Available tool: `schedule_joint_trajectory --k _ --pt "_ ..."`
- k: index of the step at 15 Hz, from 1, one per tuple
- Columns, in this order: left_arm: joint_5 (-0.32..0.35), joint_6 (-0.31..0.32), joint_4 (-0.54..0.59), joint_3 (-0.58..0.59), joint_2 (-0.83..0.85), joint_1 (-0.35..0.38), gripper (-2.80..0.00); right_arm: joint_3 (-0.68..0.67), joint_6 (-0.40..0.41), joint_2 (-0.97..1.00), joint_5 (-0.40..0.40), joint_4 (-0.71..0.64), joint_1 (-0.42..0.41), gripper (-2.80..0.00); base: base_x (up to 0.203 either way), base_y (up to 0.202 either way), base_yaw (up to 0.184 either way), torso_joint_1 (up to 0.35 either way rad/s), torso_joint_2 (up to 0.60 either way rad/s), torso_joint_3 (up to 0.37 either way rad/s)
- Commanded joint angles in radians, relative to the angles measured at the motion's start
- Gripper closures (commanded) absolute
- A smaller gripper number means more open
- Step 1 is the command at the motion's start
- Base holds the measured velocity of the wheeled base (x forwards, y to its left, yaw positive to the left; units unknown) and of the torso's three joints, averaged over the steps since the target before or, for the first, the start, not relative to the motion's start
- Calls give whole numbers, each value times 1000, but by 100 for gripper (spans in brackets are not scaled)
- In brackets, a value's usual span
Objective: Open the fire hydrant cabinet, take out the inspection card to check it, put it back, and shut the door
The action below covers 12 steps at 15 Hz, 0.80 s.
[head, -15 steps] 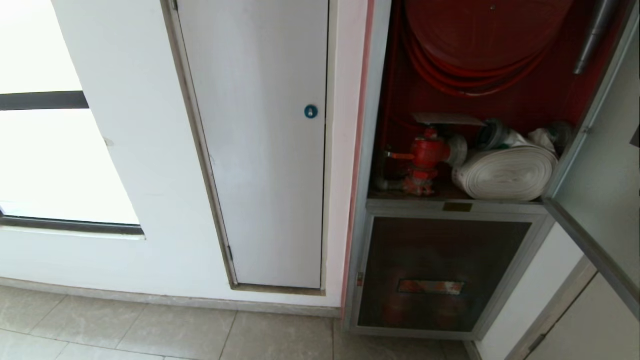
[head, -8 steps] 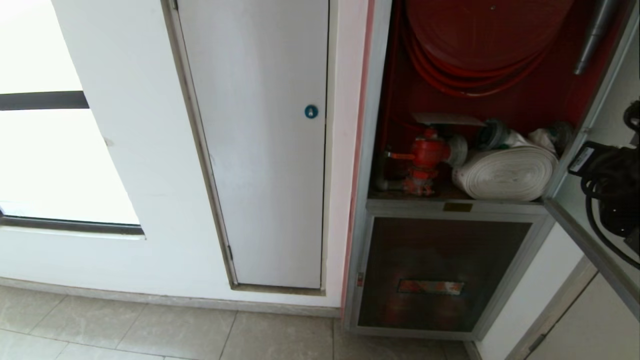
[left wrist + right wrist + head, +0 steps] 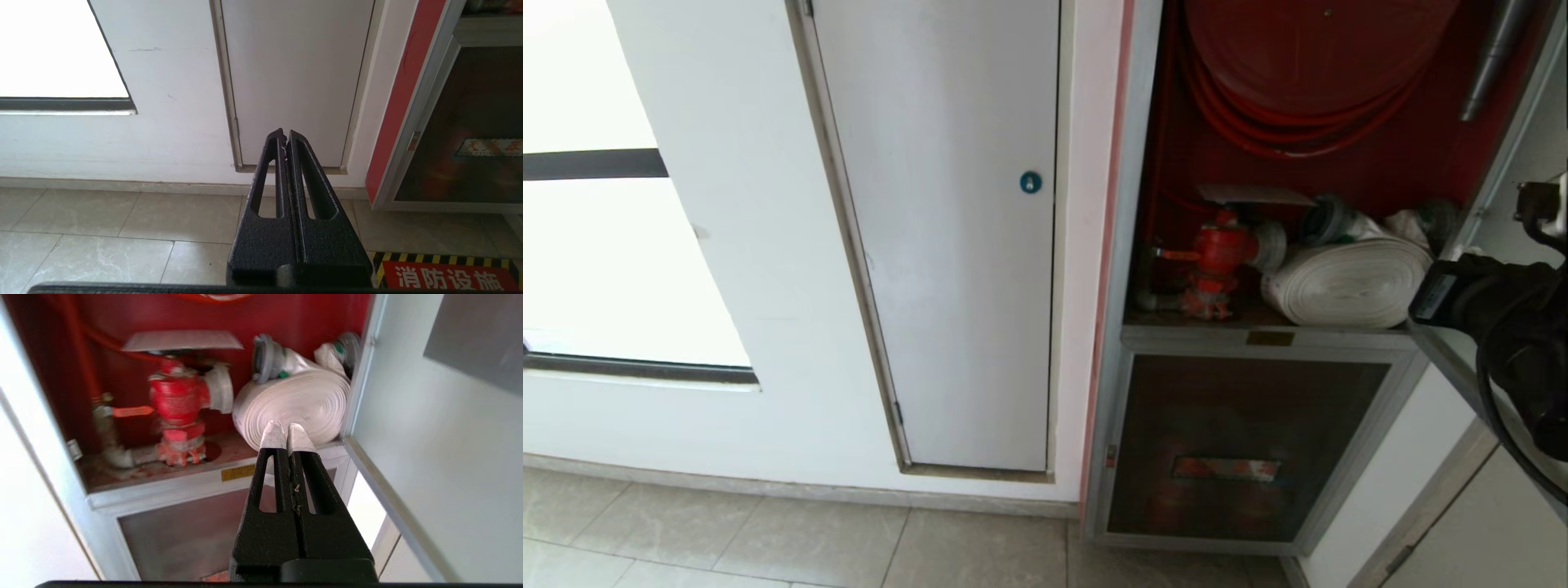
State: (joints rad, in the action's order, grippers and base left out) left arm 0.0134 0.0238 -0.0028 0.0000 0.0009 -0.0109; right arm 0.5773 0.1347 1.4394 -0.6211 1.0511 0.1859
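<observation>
White wall frames the cabinet (image 3: 1143, 245), its door (image 3: 1503, 245) swung open. Inside, the card (image 3: 182, 340) lies flat atop the valve (image 3: 179, 400): light, thin, probably bendy, best pinched at its overhanging front edge. Right gripper (image 3: 286, 430) faces the hose roll (image 3: 294, 404), empty, jaws pressed together; left gripper (image 3: 284, 136) parked, likewise closed.

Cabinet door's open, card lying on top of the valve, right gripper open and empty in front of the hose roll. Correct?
One error: the right gripper is shut, not open; the right wrist view shows its fingertips pressed together, holding nothing. The rest holds: the door is open, the card rests above the valve, and the gripper faces the hose roll.
</observation>
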Motion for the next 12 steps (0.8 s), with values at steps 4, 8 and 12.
schedule_joint_trajectory --k 4,8,12 --pt "-1 0 0 6 1 0 0 -69 23 -275 -76 -114 22 0 0 0 0 0 0 0" --pt "0 -1 0 6 1 0 0 -84 33 -527 -222 -333 21 0 0 0 0 0 0 0" --pt "0 0 0 6 1 0 0 -130 34 -735 -289 -496 -86 0 0 0 0 0 0 0"
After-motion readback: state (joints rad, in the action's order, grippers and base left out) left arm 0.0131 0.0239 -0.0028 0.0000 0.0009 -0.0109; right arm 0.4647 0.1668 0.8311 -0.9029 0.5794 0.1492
